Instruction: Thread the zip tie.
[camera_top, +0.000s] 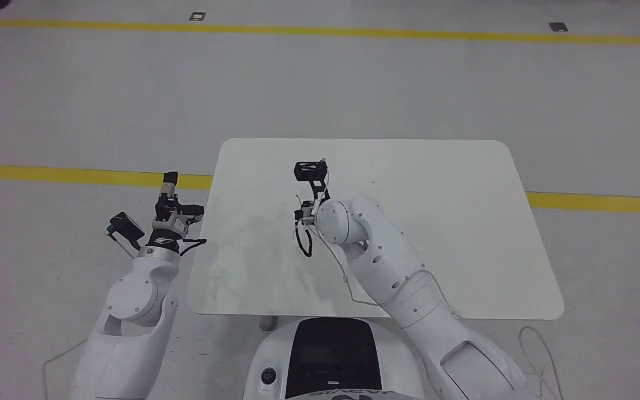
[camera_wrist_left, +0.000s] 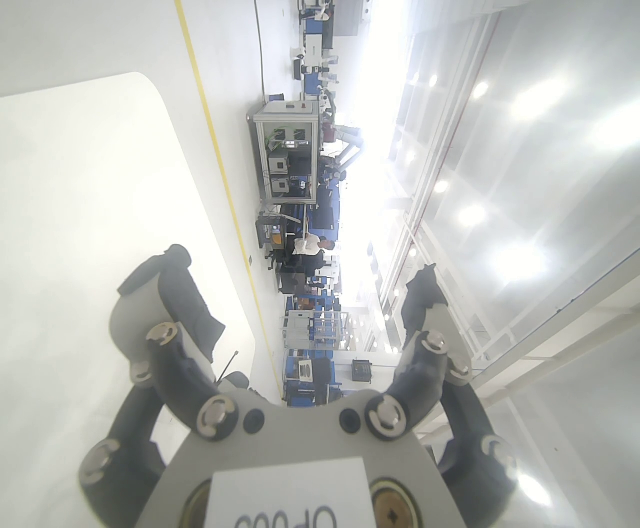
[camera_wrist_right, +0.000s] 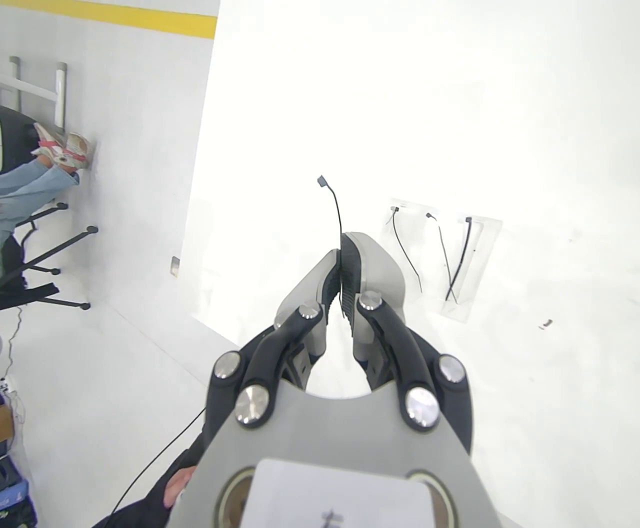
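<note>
Pinching a black zip tie (camera_wrist_right: 336, 205), the right gripper (camera_wrist_right: 341, 250) holds it head-first, straight out past its jaws. The left gripper (camera_wrist_left: 297, 270) hangs spread open, well apart.

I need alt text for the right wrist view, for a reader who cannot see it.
The right gripper is shut on a black zip tie, whose head sticks out past the jaws above a white table. Three more zip ties lie on a clear sheet on the table beyond.
</note>
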